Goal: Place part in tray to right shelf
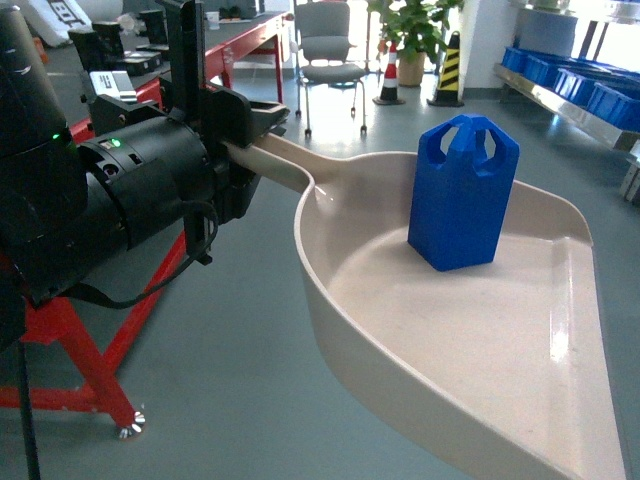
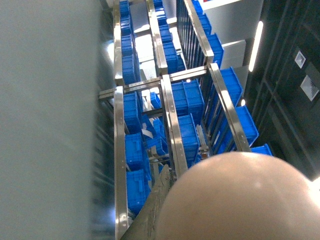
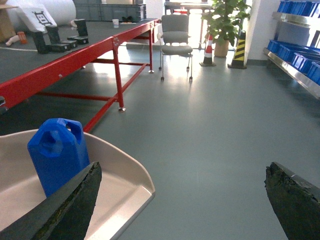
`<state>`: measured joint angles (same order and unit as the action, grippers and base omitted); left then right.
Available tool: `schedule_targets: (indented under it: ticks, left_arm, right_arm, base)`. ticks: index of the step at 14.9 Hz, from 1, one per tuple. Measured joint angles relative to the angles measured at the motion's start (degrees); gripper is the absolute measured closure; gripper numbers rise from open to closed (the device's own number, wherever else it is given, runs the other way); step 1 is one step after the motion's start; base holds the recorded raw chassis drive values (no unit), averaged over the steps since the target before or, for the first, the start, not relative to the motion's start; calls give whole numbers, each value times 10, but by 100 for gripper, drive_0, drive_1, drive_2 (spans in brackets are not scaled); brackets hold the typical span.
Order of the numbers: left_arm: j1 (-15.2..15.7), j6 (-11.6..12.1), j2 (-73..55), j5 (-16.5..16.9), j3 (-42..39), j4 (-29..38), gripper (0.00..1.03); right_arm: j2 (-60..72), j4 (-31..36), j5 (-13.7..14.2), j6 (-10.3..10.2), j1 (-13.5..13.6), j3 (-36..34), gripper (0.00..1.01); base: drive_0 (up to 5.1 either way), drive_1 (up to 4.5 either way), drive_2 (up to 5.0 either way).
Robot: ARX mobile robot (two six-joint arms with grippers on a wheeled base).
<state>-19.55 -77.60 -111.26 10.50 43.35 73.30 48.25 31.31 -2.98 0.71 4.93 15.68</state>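
Note:
The cream tray (image 1: 500, 340) is held above the floor, and my left gripper (image 1: 258, 135) is shut on its long handle. The blue part (image 1: 462, 195) stands upright in the tray's bowl, near the handle end. In the left wrist view the tray's rounded surface (image 2: 240, 200) fills the lower right beside one dark finger (image 2: 155, 210). In the right wrist view my right gripper (image 3: 182, 200) hangs open over bare floor, just right of the tray (image 3: 120, 185) and the part (image 3: 57, 155). The right shelf (image 1: 570, 95), steel with blue crates, runs along the far right.
A red-framed workbench (image 1: 235, 45) stands behind the left arm, with its legs (image 1: 100, 370) close by. A grey chair (image 3: 176, 35), a traffic cone (image 3: 208, 50), a striped post (image 3: 240, 50) and a potted plant stand at the back. Steel racks of blue crates (image 2: 170, 110) fill the left wrist view.

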Motion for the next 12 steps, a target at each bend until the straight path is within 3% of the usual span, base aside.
schedule_targets:
  ticks: [12]
  left_arm:
    - [2, 0, 0, 0, 0, 0, 91]
  right_arm:
    - [0, -1, 0, 0, 0, 0, 3]
  base:
    - [-6, 424, -436]
